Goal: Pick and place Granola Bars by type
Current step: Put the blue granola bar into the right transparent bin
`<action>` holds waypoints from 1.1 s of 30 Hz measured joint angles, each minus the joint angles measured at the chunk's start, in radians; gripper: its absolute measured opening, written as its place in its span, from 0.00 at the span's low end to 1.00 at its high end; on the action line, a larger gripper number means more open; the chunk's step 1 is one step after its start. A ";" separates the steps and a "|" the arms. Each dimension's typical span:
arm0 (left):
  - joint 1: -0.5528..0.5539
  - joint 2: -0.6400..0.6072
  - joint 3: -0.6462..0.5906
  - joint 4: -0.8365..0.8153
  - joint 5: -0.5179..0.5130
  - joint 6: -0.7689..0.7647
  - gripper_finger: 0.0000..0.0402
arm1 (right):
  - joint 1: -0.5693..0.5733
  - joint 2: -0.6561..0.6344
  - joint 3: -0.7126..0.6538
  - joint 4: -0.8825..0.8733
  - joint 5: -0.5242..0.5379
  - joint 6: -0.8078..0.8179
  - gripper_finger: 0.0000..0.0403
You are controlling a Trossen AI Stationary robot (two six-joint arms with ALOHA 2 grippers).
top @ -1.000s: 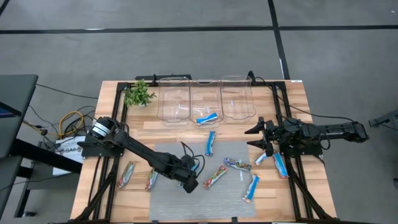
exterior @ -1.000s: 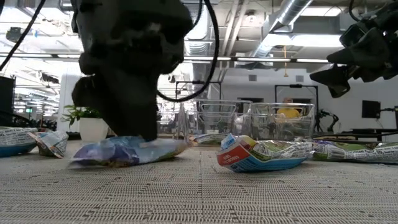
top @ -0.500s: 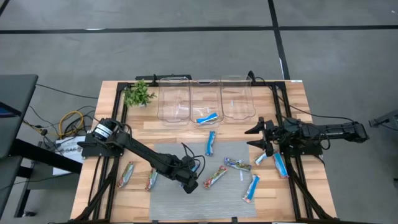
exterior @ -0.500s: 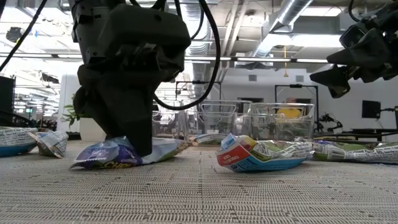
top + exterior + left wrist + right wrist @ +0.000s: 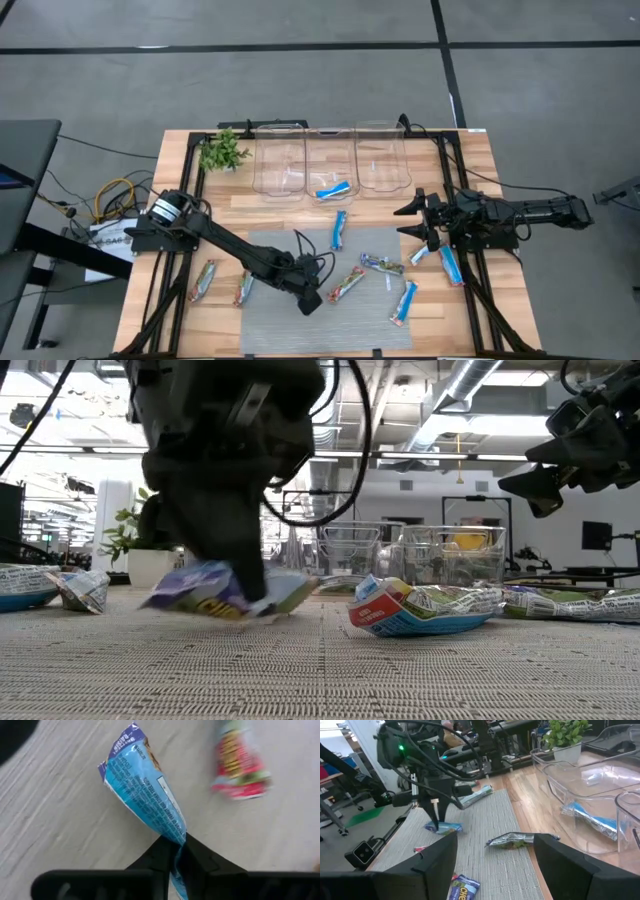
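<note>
My left gripper (image 5: 312, 300) stands over the grey mat (image 5: 280, 335) near the table's front and is shut on a blue-and-white granola bar (image 5: 145, 795). That bar (image 5: 215, 592) sits tilted in the low view. A red-and-green bar (image 5: 346, 284) lies flat just right of it. A silvery bar (image 5: 381, 264) and blue bars (image 5: 404, 302) (image 5: 339, 230) also rest flat on the mat. One blue bar (image 5: 333, 188) lies in the middle clear bin. My right gripper (image 5: 415, 220) hovers open at the table's right side, holding nothing. My left gripper pinches the blue bar's wrapper (image 5: 176, 834) between its two fingers, where the wrapper is squeezed narrow, nearer one end. The fingers slant down from above. Most of the bar sticks out past the fingertips, tilted, its free end (image 5: 165, 595) raised off the mat.
Three clear bins (image 5: 280, 165) (image 5: 355, 150) (image 5: 380, 165) stand in a row at the far edge, a green plant sprig (image 5: 222, 152) left of them. Two more bars (image 5: 203, 280) (image 5: 244, 288) lie on the wood at the left, two (image 5: 450, 265) (image 5: 418, 255) below my right gripper.
My left gripper has shut on the blue bar, which lay flat on the mat earlier. The bar now sits tilted, one end lifted off the mat and shifted slightly toward the table's right. My right arm has kept still.
</note>
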 joint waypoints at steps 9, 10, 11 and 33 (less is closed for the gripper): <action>0.048 -0.041 0.079 0.239 0.014 0.187 0.10 | 0.000 0.000 0.000 0.000 0.000 0.000 0.63; 0.057 -0.045 0.090 0.288 0.026 0.205 0.10 | 0.000 0.000 0.000 0.000 0.000 0.000 0.63; 0.065 -0.050 0.101 0.332 0.041 0.221 0.10 | 0.000 0.000 0.000 0.001 0.000 0.000 0.63; 0.152 -0.055 0.225 0.541 0.252 0.374 0.10 | 0.000 0.000 0.000 0.000 0.000 0.000 0.63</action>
